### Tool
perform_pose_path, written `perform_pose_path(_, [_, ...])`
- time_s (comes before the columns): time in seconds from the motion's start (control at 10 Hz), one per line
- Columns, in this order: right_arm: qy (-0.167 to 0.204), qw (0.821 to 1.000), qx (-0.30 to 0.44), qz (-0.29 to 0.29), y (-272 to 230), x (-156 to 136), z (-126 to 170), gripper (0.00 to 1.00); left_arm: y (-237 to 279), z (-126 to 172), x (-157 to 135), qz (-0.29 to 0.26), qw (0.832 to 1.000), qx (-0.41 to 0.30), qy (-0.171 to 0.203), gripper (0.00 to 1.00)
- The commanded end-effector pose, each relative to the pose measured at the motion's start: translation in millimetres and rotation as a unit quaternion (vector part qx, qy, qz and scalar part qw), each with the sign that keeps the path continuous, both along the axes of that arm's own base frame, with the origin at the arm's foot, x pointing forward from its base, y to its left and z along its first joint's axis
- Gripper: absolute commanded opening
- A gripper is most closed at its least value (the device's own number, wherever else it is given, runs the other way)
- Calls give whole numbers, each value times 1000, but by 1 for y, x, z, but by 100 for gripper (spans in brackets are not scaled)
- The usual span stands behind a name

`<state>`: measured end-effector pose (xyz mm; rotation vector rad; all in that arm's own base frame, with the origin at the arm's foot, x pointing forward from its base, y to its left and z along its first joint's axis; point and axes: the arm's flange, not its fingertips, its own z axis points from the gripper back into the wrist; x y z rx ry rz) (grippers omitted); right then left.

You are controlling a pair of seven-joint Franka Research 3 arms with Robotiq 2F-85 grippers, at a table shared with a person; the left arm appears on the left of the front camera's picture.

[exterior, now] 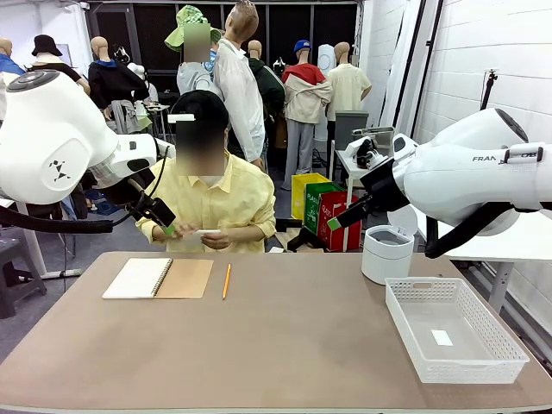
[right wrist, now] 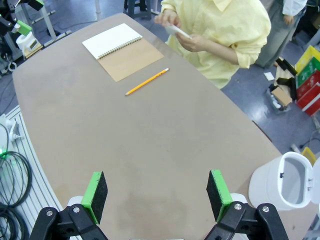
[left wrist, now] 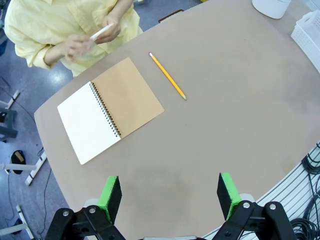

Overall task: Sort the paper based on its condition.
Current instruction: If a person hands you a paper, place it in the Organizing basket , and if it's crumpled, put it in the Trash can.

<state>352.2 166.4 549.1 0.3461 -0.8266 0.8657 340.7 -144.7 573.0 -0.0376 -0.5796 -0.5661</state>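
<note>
Brown bench (exterior: pixel 285 345), far side: one open notebook (exterior: pixel 159 278), one pencil (exterior: pixel 226 281). Right side: one white bin (exterior: pixel 386 254), one basket (exterior: pixel 404 332). One paper (exterior: pixel 207 232), small and white, seen mostly edge-on, is in the person's (exterior: pixel 216 198) hands past the far edge. Two pincers, left pincer (left wrist: pixel 170 192) and right pincer (right wrist: pixel 157 192), both released, gripping nothing.
</note>
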Motion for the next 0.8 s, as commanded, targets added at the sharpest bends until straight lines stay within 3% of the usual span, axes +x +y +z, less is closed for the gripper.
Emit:
perform_pose_path(0.0, [4,1000,1,1,0,-1,-1,100,1,-2,1,-4,1000,0,-5,100])
perform_pose_path(0.7, [4,1000,1,1,0,-1,-1,100,1,-2,1,-4,1000,0,-5,100])
